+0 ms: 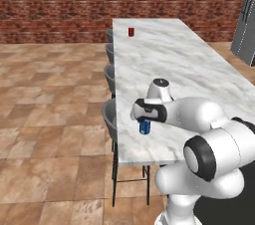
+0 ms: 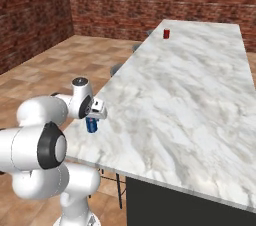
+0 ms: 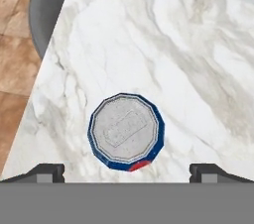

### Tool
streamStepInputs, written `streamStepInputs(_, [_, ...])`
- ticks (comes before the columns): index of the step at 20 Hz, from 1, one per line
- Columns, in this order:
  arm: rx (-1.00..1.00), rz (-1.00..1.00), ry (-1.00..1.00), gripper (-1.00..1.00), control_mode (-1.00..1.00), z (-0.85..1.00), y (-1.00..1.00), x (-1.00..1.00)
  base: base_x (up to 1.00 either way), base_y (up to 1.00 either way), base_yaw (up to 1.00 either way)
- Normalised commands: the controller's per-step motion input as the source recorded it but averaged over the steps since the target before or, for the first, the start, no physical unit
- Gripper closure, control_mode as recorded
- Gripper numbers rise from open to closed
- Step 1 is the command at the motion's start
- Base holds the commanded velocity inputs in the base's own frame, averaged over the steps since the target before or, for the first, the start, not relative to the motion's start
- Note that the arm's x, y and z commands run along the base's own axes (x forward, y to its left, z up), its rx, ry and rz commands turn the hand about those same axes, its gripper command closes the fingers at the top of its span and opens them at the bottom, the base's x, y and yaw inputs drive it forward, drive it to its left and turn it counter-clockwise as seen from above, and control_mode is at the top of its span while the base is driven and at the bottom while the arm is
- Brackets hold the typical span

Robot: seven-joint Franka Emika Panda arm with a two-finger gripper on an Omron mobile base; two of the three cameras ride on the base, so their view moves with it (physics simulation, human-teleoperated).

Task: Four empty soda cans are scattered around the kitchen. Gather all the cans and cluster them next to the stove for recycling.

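Blue can (image 3: 125, 132) upright near marble table (image 1: 189, 64) edge — claw (image 3: 127, 171) spread wide, straddling from above, ready to descend. Red can (image 1: 131, 32) far end, well apart — awaits later.

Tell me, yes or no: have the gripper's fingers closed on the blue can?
No. In the hand view the fingertips stand wide apart on either side of the blue can, with bare counter between.

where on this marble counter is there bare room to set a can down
Nearly all of the marble counter is bare: the long stretch between the blue can at the near stool-side edge and the red can at the far end, and the whole far side. The only crowded spot is around the blue can, with the open gripper above it.
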Motion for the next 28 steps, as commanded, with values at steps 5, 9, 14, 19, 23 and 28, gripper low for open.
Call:
streamStepInputs(5, [0.0, 0.0, 0.01, -1.0, -1.0, -0.09, 0.0, 0.17, 0.0, 0.0, 0.0])
streamStepInputs(9, [0.0, 0.0, 0.0, -1.0, -1.0, -0.08, 0.0, 0.15, 0.0, 0.0, 0.0])
streamStepInputs(14, [0.0, 0.0, 0.01, -1.0, -1.0, -0.11, 0.0, 0.14, 0.0, 0.0, 0.0])
streamStepInputs(19, [0.0, 0.0, 0.01, 1.0, -1.0, -0.14, 0.06, 0.07, 0.0, 0.0, 0.0])
streamStepInputs(23, [0.0, 0.0, 0.0, 1.0, -1.0, -0.01, 0.01, -0.03, 0.0, 0.0, 0.0])
streamStepInputs(28, [0.0, 0.0, 0.0, 1.0, -1.0, 0.14, 0.0, -0.17, 0.0, 0.0, 0.0])
